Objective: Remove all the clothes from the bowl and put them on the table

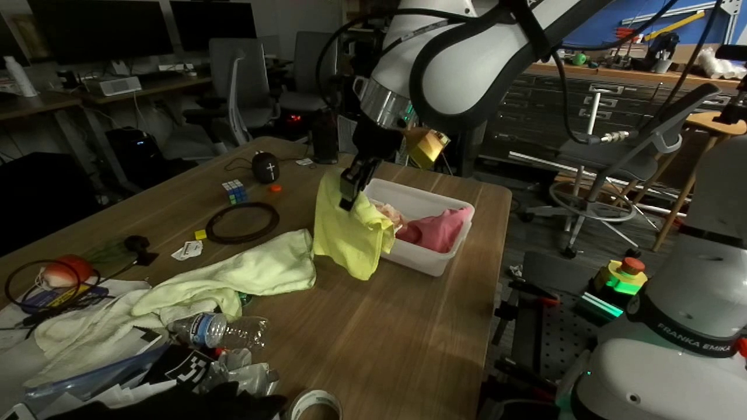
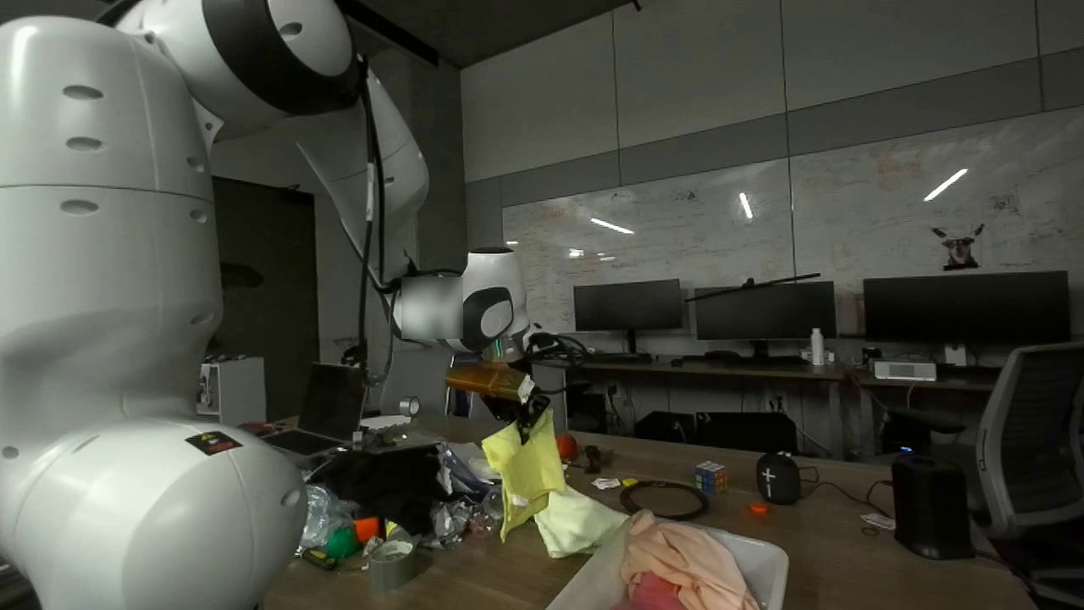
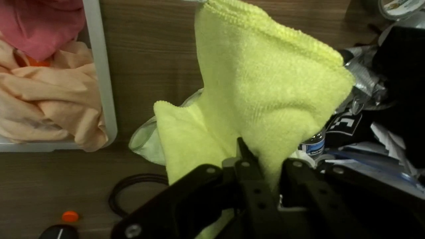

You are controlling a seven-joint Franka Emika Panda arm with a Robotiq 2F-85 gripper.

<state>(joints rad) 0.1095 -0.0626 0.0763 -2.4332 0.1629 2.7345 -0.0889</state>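
Observation:
My gripper (image 1: 352, 195) is shut on a yellow cloth (image 1: 344, 245) and holds it hanging beside the white bin (image 1: 420, 259). In the wrist view the yellow cloth (image 3: 259, 76) fills the middle, bunched between the fingers (image 3: 262, 162). A pink cloth (image 1: 442, 230) and a peach cloth (image 3: 49, 96) lie in the bin, with a small red-orange piece (image 3: 38, 62) between them. The bin's rim (image 2: 771, 563) is cut off in an exterior view. A pale green cloth (image 1: 251, 271) lies on the table (image 1: 373, 344), partly behind the yellow one. Whether the yellow cloth touches the table is unclear.
A plastic bottle (image 1: 219, 331), a tape roll (image 2: 392, 566) and a black cloth (image 2: 381, 483) clutter one side. A cable coil (image 1: 242, 223), a puzzle cube (image 1: 234, 191), an orange cap (image 1: 275, 188) and a small speaker (image 1: 265, 167) stand on the table too.

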